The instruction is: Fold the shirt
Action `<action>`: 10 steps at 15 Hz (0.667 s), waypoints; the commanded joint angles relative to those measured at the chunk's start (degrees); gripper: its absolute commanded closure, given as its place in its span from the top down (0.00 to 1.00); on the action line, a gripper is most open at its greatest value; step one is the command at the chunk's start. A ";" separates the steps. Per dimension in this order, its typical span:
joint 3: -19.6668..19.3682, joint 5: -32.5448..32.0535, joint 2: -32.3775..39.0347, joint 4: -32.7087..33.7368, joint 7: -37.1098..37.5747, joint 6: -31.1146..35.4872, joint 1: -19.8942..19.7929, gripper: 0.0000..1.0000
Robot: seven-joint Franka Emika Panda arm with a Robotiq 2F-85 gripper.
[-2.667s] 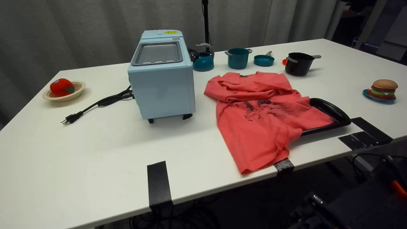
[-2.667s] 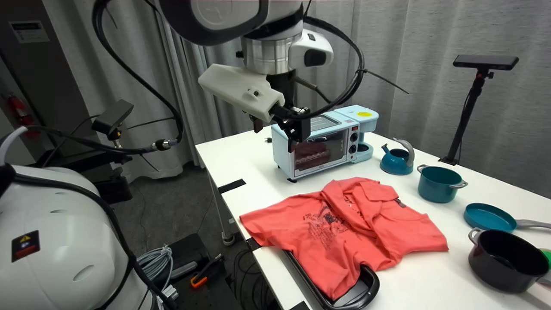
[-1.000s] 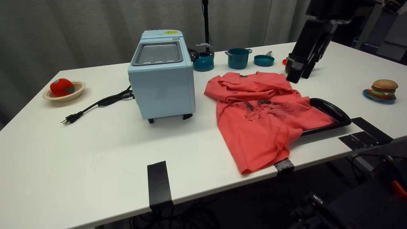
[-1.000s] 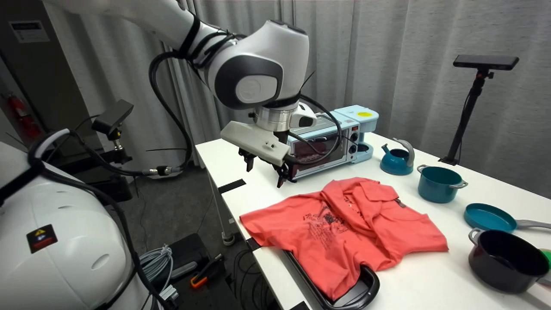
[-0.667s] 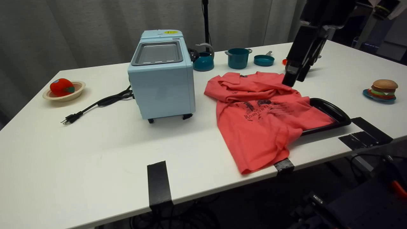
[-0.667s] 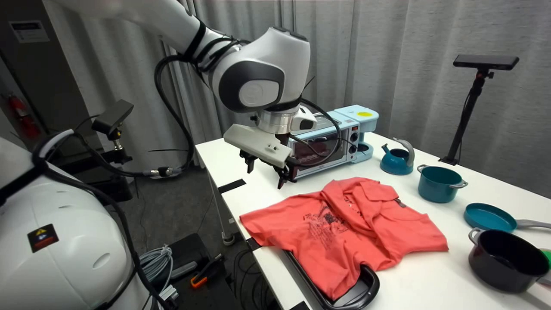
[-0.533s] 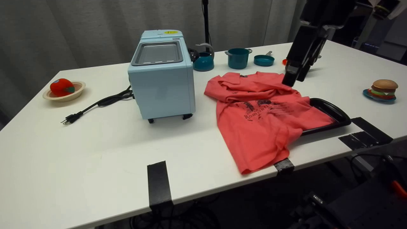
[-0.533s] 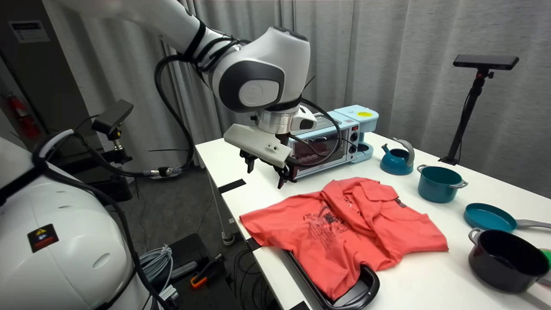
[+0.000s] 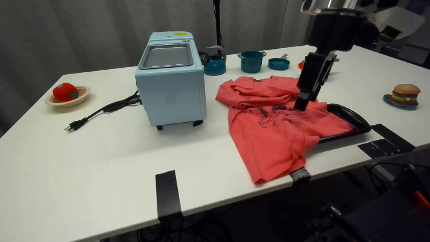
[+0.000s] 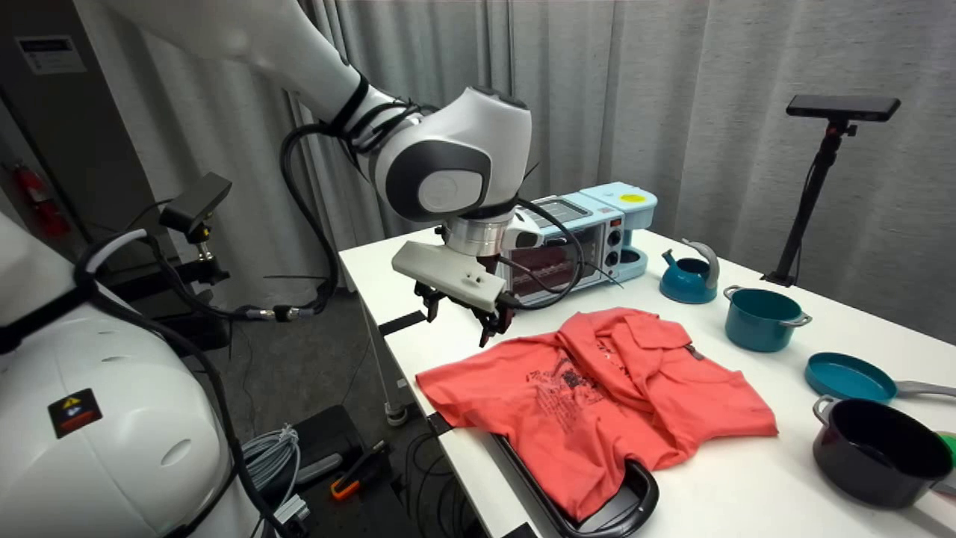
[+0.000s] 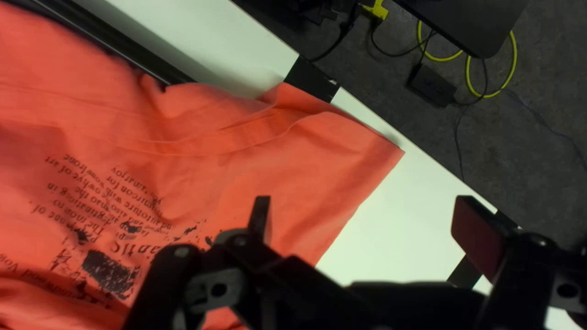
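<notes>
The coral-red shirt (image 9: 265,137) lies wrinkled on the white table, with dark print on its front. Its upper part is bunched in folds, and one side lies over a black tray. It also shows in an exterior view (image 10: 590,396) and in the wrist view (image 11: 192,123). My gripper (image 10: 458,327) hangs in the air near one edge of the shirt, touching nothing. It also shows in an exterior view (image 9: 305,102), covering part of the shirt. In the wrist view the gripper (image 11: 362,206) is wide open and empty; one finger is over the shirt, the other over bare table.
The black tray (image 9: 356,117) sits partly under the shirt by the table edge. A light-blue toaster oven (image 9: 171,94) stands beside the shirt. A teal kettle (image 10: 687,280), a teal pot (image 10: 758,329), a teal pan (image 10: 848,377) and a black pot (image 10: 881,456) stand beyond it.
My gripper has come down from high above and moved near the shirt's edge, lowering further in the last half second. It stays open. The shirt has not moved.
</notes>
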 commanded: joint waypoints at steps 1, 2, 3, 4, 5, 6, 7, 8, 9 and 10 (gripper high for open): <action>1.59 3.51 5.20 -0.40 -5.12 4.71 0.88 1.00; 2.17 4.61 6.59 -0.49 -6.40 5.69 1.09 1.00; 2.84 5.83 7.97 -0.55 -7.71 6.55 1.22 1.00; 3.70 7.13 9.38 -0.52 -8.92 7.37 1.36 1.00; 4.68 8.30 10.77 -0.45 -10.12 8.31 1.37 1.00; 5.71 9.26 12.03 -0.40 -11.28 9.50 1.26 1.00; 6.84 10.04 13.58 -0.17 -12.18 10.88 1.19 1.00; 7.90 10.70 15.08 0.07 -13.11 12.33 1.00 1.00; 8.98 11.26 16.71 0.38 -13.92 14.12 0.83 1.00; 9.93 11.84 18.11 0.59 -14.89 15.93 0.56 1.00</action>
